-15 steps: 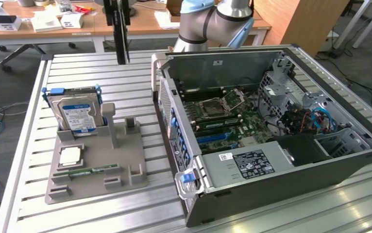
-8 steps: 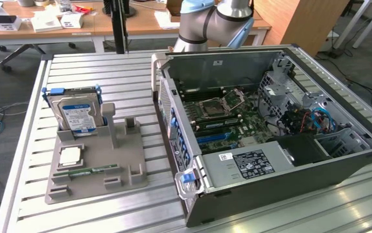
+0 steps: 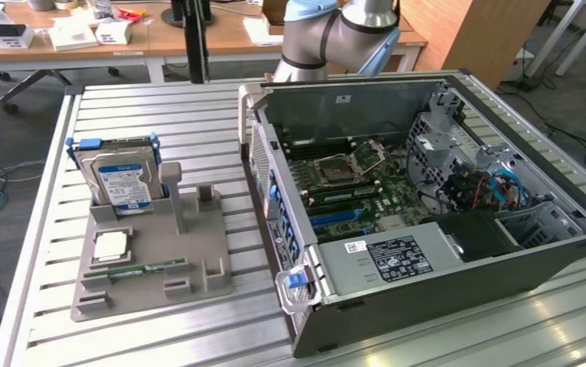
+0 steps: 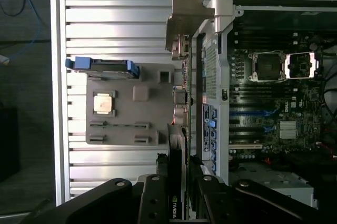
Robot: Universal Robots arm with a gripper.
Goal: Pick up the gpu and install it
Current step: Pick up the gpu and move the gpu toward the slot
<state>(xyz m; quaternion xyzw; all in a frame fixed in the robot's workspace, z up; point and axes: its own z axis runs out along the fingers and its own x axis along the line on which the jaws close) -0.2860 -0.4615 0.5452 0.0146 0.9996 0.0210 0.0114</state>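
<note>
The jaws are clamped tight on the gpu (image 4: 176,153), the card gripped edge-on between them, its pale metal bracket (image 4: 187,18) at the end farthest from the jaws! Off to one side of the jaws lies the open computer case (image 4: 224,50), motherboard (image 4: 274,108) exposed; off to the other side the grey holder (image 4: 121,129) sits on the slatted surface (image 4: 116,18), with the hard drive (image 4: 102,65) and processor (image 4: 102,103) in it

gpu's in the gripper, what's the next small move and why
Likely shift the gpu sideways over the open case: the gripper grips it edge-on, and it looks lined up outside the case's rear wall, not over the motherboard's blue slots.
</note>
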